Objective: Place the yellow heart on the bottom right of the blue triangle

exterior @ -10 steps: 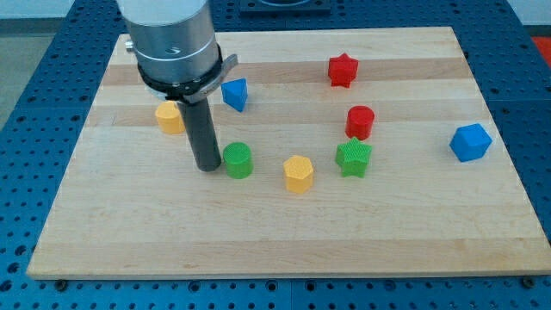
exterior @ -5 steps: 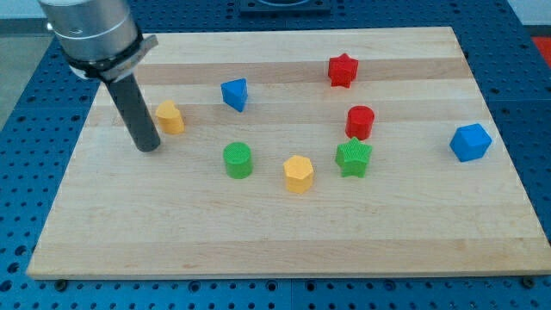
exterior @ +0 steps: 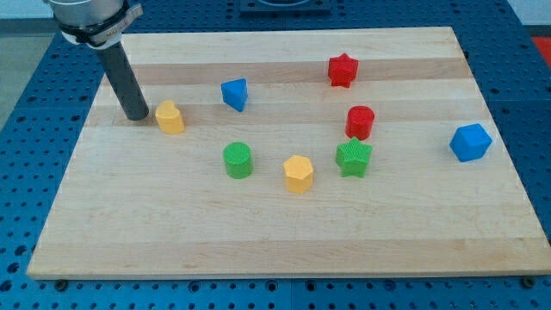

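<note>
The yellow heart lies on the wooden board at the view's left. The blue triangle stands up and to the right of it, a short gap away. My tip rests on the board just left of the yellow heart, close to it or touching it; I cannot tell which.
A green cylinder, a yellow hexagon and a green star lie in a row across the middle. A red cylinder and a red star stand above them. A blue cube sits at the right.
My tip has moved from beside the green cylinder leftward, past the yellow heart, then up to the heart's left side. The blocks have not moved.
</note>
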Robot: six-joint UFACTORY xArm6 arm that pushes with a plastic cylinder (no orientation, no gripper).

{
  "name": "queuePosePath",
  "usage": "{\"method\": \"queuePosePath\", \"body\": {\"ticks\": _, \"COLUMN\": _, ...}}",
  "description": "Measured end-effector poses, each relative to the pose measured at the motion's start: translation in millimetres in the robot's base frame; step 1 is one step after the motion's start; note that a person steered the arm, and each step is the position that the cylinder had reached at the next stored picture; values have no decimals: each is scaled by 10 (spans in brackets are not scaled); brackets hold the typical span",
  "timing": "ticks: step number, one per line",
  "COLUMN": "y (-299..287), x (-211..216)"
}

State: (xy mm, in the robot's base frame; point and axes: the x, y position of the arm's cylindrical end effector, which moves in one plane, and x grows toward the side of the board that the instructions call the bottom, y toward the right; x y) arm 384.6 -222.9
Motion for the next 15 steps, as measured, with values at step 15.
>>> {"method": "queuePosePath", "body": {"ticks": 15, "y": 995, "x": 357}}
